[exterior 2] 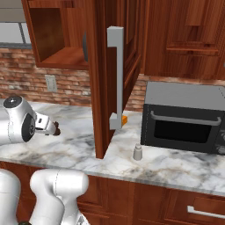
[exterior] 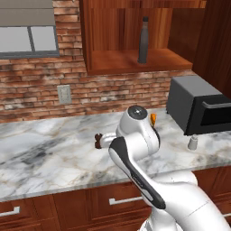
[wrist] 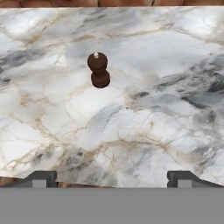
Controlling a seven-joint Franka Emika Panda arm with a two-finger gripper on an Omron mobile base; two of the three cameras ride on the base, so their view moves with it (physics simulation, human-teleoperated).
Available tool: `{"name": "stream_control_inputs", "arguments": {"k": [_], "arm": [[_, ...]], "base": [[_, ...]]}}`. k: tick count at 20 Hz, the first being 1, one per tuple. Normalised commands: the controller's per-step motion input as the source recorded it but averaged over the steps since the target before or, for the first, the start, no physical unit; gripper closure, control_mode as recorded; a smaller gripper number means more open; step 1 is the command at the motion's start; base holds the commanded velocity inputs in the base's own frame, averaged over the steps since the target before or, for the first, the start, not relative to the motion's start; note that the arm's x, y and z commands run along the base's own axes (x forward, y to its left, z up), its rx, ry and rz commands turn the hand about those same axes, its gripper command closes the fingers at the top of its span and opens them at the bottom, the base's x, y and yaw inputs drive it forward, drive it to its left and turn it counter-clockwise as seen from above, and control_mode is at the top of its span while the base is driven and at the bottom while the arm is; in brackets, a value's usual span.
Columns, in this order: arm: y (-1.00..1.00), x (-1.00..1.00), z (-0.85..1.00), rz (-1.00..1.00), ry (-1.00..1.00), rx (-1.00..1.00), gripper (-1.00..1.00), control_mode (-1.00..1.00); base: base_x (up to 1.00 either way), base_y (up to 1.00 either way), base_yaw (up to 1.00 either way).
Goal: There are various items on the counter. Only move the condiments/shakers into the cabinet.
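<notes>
Spread wide and empty, the tool [wrist: 109, 177] is hovering above the table [wrist: 144, 131], the pepper mill [wrist: 99, 70] standing upright ahead; the dark bottle [exterior: 143, 40] is sitting on the cabinet [exterior: 135, 61] shelf

The tall dark bottle [exterior: 143, 40] is stood on the cabinet shelf [exterior: 117, 62]; the pale grey shaker [exterior: 193, 142] is set near the counter's [exterior: 45, 149] front edge.

We see the marble counter [exterior: 54, 149] carrying a brown pepper mill [wrist: 99, 70] standing upright, a pale grey shaker [exterior: 193, 142] just in front of the black microwave [exterior: 198, 110], and an orange wedge [exterior 2: 124, 119]. On the cabinet shelf [exterior: 117, 61] stands a tall dark bottle [exterior: 143, 40].
</notes>
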Motion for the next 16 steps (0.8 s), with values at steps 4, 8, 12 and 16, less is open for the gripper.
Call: {"name": "stream_control_inputs", "arguments": {"k": [4,8,12,16], "arm": [[0.0,0.25,-0.07,0.0,0.0,0.0,-1.0,-1.0],[0.0,0.24,-0.12,0.0,0.0,0.0,-1.0,-1.0],[0.02,0.23,-0.14,0.0,0.0,0.0,-1.0,-1.0],[0.08,0.22,-0.14,0.01,-0.05,0.01,-1.0,-1.0]], "base": [[0.0,0.0,0.0],[0.0,0.0,0.0],[0.0,0.0,0.0],[0.0,0.0,0.0]]}}
